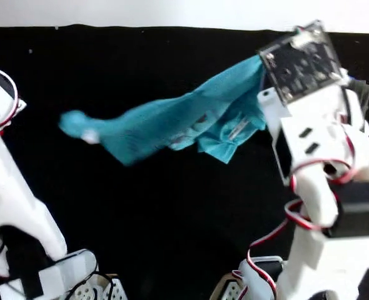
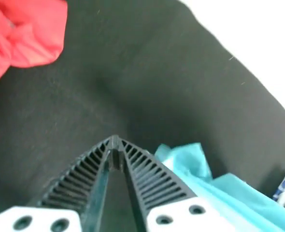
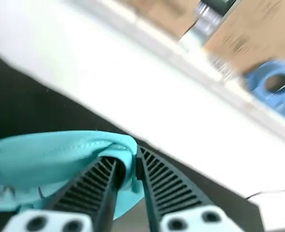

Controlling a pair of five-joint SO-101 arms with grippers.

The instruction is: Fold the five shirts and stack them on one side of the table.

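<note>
Teal shirt [image 1: 159, 125] inside right tool [image 3: 128, 159]

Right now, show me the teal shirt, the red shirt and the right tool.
teal shirt [image 1: 166, 125], high view, middle of the stretched cloth.
red shirt [image 2: 21, 34], left wrist view, its bunched fabric.
right tool [image 3: 128, 162], right wrist view, between its fingertips.

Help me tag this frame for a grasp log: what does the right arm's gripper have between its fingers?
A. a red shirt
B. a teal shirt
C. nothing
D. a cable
B: in the right wrist view the right gripper is shut on a fold of the teal shirt, and in the high view the shirt stretches away from that arm over the black table.
</note>
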